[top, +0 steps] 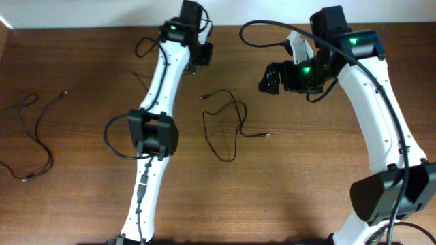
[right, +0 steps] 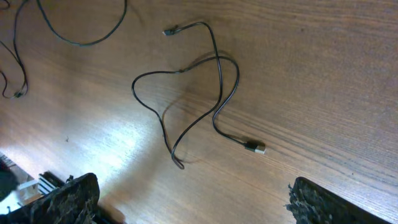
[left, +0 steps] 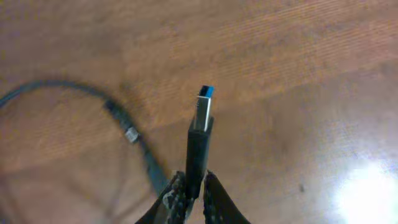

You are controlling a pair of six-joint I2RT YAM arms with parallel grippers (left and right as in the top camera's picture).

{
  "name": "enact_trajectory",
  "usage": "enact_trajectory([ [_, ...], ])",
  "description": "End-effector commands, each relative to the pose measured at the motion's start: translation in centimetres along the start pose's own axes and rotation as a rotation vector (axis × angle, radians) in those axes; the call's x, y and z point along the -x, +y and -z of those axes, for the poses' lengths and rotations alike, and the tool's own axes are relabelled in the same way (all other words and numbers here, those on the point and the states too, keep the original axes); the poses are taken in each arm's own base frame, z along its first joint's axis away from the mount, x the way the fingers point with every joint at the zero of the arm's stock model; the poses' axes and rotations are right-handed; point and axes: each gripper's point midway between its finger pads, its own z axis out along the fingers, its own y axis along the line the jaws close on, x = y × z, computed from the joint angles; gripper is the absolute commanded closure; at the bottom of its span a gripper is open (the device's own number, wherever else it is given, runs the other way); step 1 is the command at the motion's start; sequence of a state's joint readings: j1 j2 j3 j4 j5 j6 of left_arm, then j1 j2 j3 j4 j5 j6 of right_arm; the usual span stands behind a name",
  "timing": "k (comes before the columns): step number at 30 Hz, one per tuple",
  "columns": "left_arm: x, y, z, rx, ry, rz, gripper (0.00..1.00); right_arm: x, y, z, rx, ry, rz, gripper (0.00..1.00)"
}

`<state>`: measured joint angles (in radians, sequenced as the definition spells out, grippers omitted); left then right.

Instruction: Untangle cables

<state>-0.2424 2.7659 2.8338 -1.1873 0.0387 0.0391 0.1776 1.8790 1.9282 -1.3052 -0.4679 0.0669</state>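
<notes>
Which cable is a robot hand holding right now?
The cable with the blue-tipped USB plug, pinched in the left gripper. The looped cable mid-table and the far-left cable lie loose.

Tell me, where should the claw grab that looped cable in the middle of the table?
By the silvery plug end of the cable, coming straight down from above. The cable lies flat on the table, and that end trails clear of its crossing loops.

A looped cable (right: 180, 71) lies at centre, a wavy cable (top: 39, 134) well left, a blue-tipped plug (left: 200, 134) stands upright, seemingly pinched
</notes>
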Motion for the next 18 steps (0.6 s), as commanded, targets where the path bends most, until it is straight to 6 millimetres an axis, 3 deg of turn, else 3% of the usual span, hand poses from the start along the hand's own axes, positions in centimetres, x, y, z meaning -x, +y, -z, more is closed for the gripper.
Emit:
enact_trajectory([
  [1,-0.7,0.6,-3.1,0.061,0.012,0.019,0.85,-0.1,0.1,0.0,-0.007,-0.001,0.018,0.01],
  [4,-0.4,2.6,-3.1,0.179,-0.012,0.094,0.72,-0.1,0.1,0.0,-0.008,-0.001,0.018,0.01],
  [7,-0.3,4.0,-2.8,0.261,-0.016,0.094,0.70,-0.1,-0.2,0.0,-0.025,-0.002,0.018,0.01],
  [9,-0.4,4.0,-3.1,0.262,-0.014,0.094,0.67,0.0,-0.3,0.0,-0.033,-0.002,0.018,0.01],
  [13,-2.5,4.0,-4.9,0.264,0.058,0.087,0.64,-0.1,-0.3,0.0,-0.033,-0.002,0.017,0.01],
  [18,-3.0,3.1,-5.5,0.211,0.073,0.088,0.62,-0.1,-0.3,0.0,-0.033,-0.002,0.017,0.01],
])
